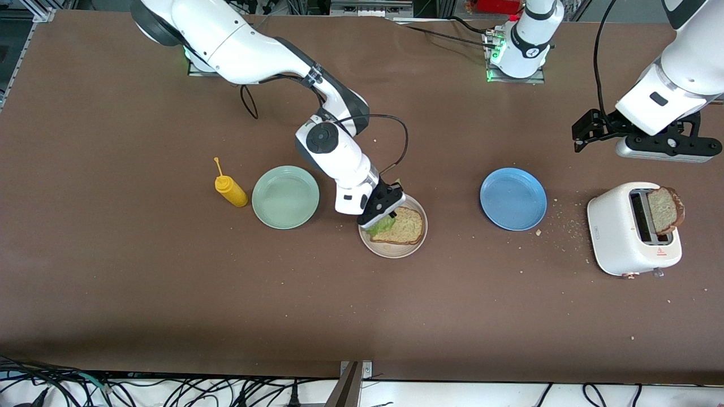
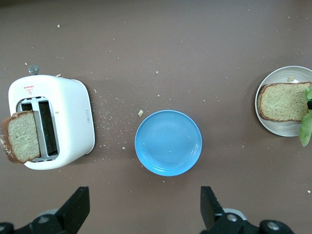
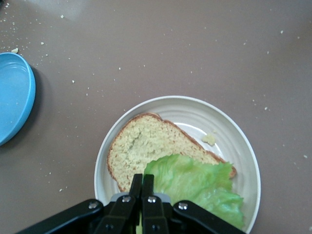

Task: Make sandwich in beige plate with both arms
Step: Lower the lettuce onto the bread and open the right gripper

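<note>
Right wrist view shows you the right gripper (image 3: pixel 141 187) pinched shut on the ruffled green lettuce leaf (image 3: pixel 195 190), limp and tearable, draped over the brown bread slice (image 3: pixel 141 148) in the round beige plate (image 3: pixel 243 146), while the left gripper (image 2: pixel 144 207) waits wide open, empty, over the table near the white toaster (image 2: pixel 68 122).

Lettuce leaf (image 3: pixel 195 187) partly under right gripper (image 3: pixel 141 187)

Yellow squeeze bottle (image 1: pixel 230 189) beside mint-green plate (image 1: pixel 285 197); blue plate (image 1: pixel 513 198) near white toaster (image 1: pixel 625 232) on crumb-strewn worktop (image 1: pixel 169 294).
</note>
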